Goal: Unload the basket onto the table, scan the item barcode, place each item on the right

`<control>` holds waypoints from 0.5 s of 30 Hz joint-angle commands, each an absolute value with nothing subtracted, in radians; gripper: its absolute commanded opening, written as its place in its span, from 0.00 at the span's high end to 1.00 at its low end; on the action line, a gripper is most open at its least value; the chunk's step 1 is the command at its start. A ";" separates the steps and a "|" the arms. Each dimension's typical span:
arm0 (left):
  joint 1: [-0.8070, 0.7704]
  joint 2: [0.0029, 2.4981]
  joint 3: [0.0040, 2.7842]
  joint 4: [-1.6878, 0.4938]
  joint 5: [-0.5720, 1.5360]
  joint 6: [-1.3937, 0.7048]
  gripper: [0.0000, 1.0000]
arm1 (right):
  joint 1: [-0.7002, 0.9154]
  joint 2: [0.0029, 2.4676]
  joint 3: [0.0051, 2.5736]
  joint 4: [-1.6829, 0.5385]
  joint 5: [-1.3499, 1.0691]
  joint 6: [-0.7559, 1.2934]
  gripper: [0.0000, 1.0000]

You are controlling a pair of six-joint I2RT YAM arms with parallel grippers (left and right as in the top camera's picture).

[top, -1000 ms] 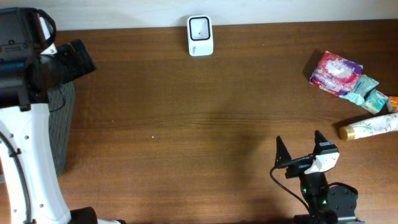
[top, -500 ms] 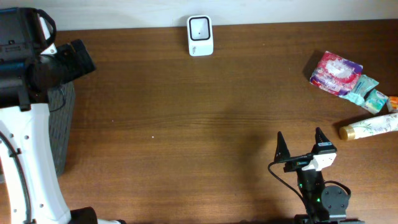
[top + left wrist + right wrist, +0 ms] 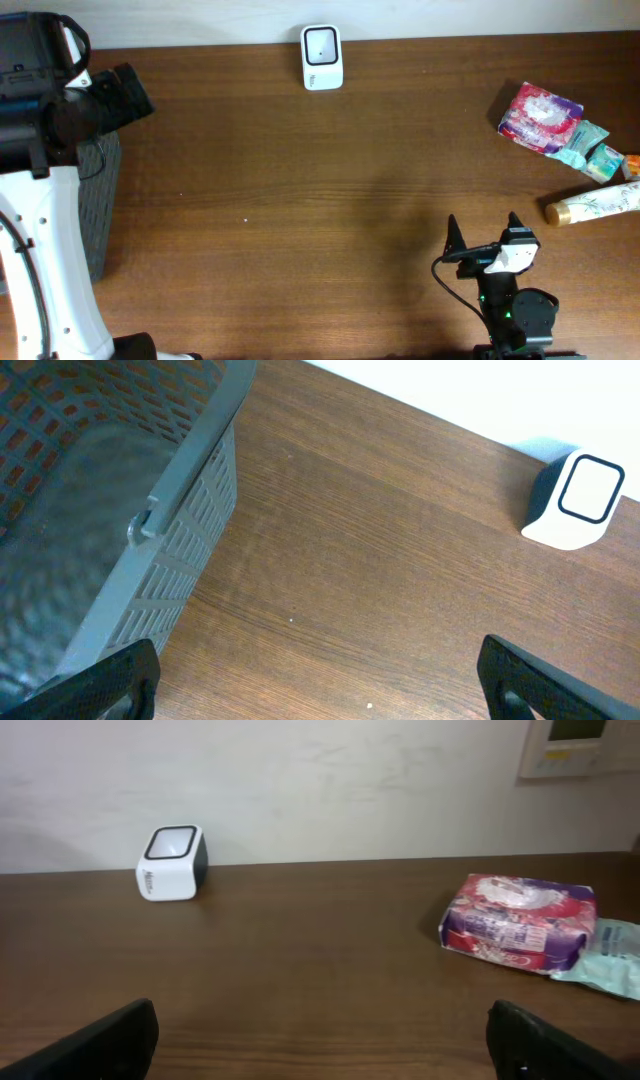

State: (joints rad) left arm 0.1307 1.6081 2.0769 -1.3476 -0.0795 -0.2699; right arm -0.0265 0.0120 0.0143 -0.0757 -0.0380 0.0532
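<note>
While both arms hang over the brown table (image 3: 300, 200), nothing sits between their fingers. The right gripper (image 3: 482, 226) is low down near the front edge of the table, and its two dark fingers stand wide apart. From its own camera the right gripper (image 3: 322, 1058) looks across the wood at the far wall. The left gripper (image 3: 320, 695) is wide apart too, and it hangs just beside the grey basket (image 3: 130, 500) at the left edge of the table. The small white scanner (image 3: 321, 57) stands at the back of the table by the wall, with its dark window on top. The things to scan lie in a bunch at the right side, well apart from the scanner and from the left gripper. The pink pack (image 3: 540, 117) lies flat, furthest back in the bunch. A teal packet (image 3: 585, 142) touches its front right side. A pale bottle (image 3: 592, 206) with a gold cap lies on its side in front of them, nearest to the right gripper
</note>
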 commanded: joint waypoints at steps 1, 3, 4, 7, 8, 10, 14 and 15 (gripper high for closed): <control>0.134 1.601 2.080 -1.348 -0.084 -0.276 0.01 | -0.016 0.003 0.006 -0.081 0.020 0.048 0.02; 0.134 1.601 2.080 -1.348 -0.084 -0.276 0.01 | -0.012 0.003 0.006 -0.081 0.020 0.033 0.01; 0.134 1.601 2.080 -1.348 -0.084 -0.276 0.01 | -0.012 0.003 0.006 -0.081 0.019 0.033 0.01; 0.134 1.601 2.080 -1.348 -0.084 -0.276 0.01 | -0.013 0.003 0.006 -0.082 0.012 0.010 0.01; 0.134 1.601 2.080 -1.348 -0.084 -0.276 0.01 | -0.013 0.003 0.006 -0.083 0.012 0.010 0.01; 0.134 1.601 2.080 -1.348 -0.084 -0.276 0.01 | -0.013 0.003 0.006 -0.083 0.011 0.015 0.01; 0.134 1.601 2.080 -1.348 -0.084 -0.276 0.01 | -0.013 0.003 0.006 -0.083 0.008 0.034 0.01; 0.134 1.601 2.080 -1.348 -0.084 -0.276 0.01 | -0.013 0.003 0.006 -0.083 0.009 0.031 0.01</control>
State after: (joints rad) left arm 0.1307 1.6081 2.0769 -1.3472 -0.0795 -0.2699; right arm -0.0189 0.0120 0.0143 -0.0788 0.0029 0.0254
